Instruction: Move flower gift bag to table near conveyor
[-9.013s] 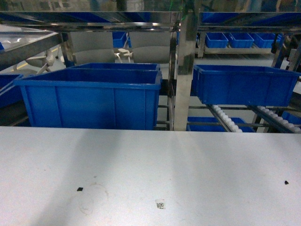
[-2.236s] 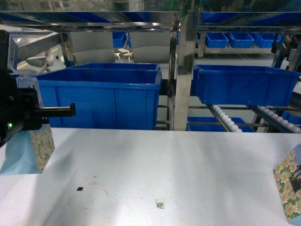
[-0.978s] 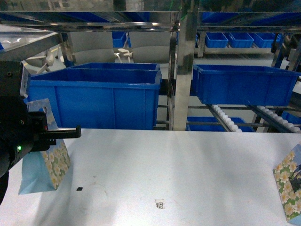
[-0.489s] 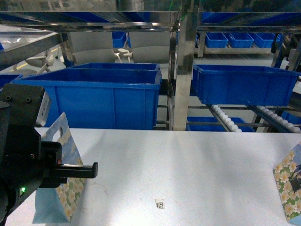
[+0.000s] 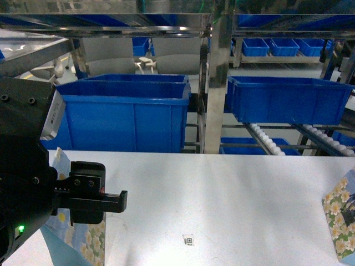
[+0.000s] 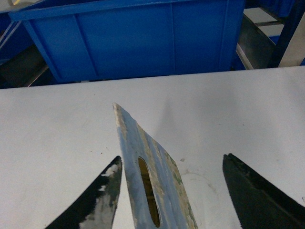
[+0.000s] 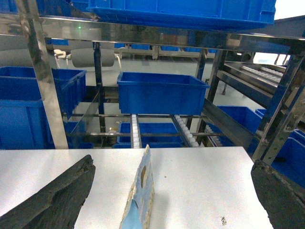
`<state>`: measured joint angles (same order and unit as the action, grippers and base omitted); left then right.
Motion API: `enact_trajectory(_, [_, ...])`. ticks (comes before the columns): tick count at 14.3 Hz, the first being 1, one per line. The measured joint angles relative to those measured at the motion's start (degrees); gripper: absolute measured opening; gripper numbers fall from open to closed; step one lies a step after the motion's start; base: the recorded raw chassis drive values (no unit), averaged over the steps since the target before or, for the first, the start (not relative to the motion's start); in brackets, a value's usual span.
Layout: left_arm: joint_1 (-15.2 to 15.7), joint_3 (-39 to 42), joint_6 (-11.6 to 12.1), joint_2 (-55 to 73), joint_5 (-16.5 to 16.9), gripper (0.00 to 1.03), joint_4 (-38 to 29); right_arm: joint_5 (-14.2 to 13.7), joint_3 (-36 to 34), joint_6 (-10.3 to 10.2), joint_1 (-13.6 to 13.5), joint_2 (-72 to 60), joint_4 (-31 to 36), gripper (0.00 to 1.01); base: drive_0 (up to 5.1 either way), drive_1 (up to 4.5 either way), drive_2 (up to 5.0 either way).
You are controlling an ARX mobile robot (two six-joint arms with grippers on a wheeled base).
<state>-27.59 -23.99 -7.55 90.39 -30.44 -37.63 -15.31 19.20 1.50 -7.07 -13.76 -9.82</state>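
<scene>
Two flower gift bags stand on the white table (image 5: 233, 188). One flower gift bag (image 5: 89, 245) is at the near left, mostly hidden behind my black left arm (image 5: 28, 188). In the left wrist view its top edge with the handle slot (image 6: 148, 191) stands between the spread fingers of my left gripper (image 6: 172, 156), close to the left finger (image 6: 102, 200) and well clear of the right one. The second bag (image 5: 340, 221) is at the right edge. It stands between the wide-open fingers of my right gripper (image 7: 172, 161), touching neither. The conveyor (image 5: 265, 139) lies beyond the table's far edge.
Big blue bins (image 5: 119, 113) (image 5: 288, 100) sit on the steel rack behind the table, with a steel post (image 5: 216, 83) between them. Roller tracks (image 7: 135, 131) run under a bin (image 7: 162, 93). A small code sticker (image 5: 189, 240) lies on the table near the front.
My left arm and its bag have moved right and toward the camera across the table. The bag at the right edge has stayed put.
</scene>
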Motion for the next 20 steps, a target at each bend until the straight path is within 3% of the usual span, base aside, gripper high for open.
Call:
enact_trajectory(1, [-0.3, 0.9, 0.1, -5.5, -1.3, 0.99, 3.3, 0.0, 0.0, 0.0, 0.0, 0.0, 0.0, 0.98, 0.0, 0.0, 0.0])
enact_trajectory(3, [2.8, 4.5, 3.9, -26.9, -1.4, 0.98, 13.9, 0.0, 0.0, 0.0, 0.0, 0.0, 0.0, 0.98, 0.0, 0.0, 0.0])
enact_trajectory(4, [3.5, 5.2, 4.6, -33.1, -0.8, 0.98, 18.3, 0.0, 0.0, 0.0, 0.0, 0.0, 0.0, 0.98, 0.0, 0.0, 0.0])
enact_trajectory(9, [3.4, 6.4, 5.3, -50.2, -0.5, 0.98, 32.5, 0.0, 0.0, 0.0, 0.0, 0.0, 0.0, 0.98, 0.0, 0.0, 0.0])
enact_trajectory(11, [2.0, 6.4, 6.2, -59.1, -3.4, 0.98, 40.8, 0.0, 0.0, 0.0, 0.0, 0.0, 0.0, 0.98, 0.0, 0.0, 0.0])
enact_trajectory(15, [2.7, 6.5, 7.0, -62.9, -4.5, 0.98, 42.1, 0.0, 0.0, 0.0, 0.0, 0.0, 0.0, 0.98, 0.0, 0.0, 0.0])
enact_trajectory(16, [2.6, 6.5, 7.2, -62.6, -4.5, 0.98, 42.1, 5.8, -1.6, -0.4, 2.9, 1.0, 4.5, 0.91, 0.0, 0.0, 0.0])
enact_trajectory(17, [2.9, 7.0, 7.6, -62.8, -3.5, 0.97, 40.0, 10.9, -3.4, -0.5, 6.5, 2.8, 5.9, 0.82, 0.0, 0.0, 0.0])
enact_trajectory(18, [5.5, 10.3, 7.6, -65.2, 2.8, 0.88, 31.5, 13.2, -5.0, -0.6, 7.5, 4.0, 6.3, 0.73, 0.0, 0.0, 0.0])
enact_trajectory(19, [8.9, 14.2, 7.6, -68.3, 9.0, 0.76, 27.0, 15.1, -6.9, -0.6, 7.4, 4.6, 6.8, 0.61, 0.0, 0.0, 0.0])
enact_trajectory(20, [11.3, 15.5, 7.6, -70.4, 12.5, 0.67, 26.4, 15.3, -8.2, -0.7, 7.0, 5.0, 6.9, 0.52, 0.0, 0.0, 0.0])
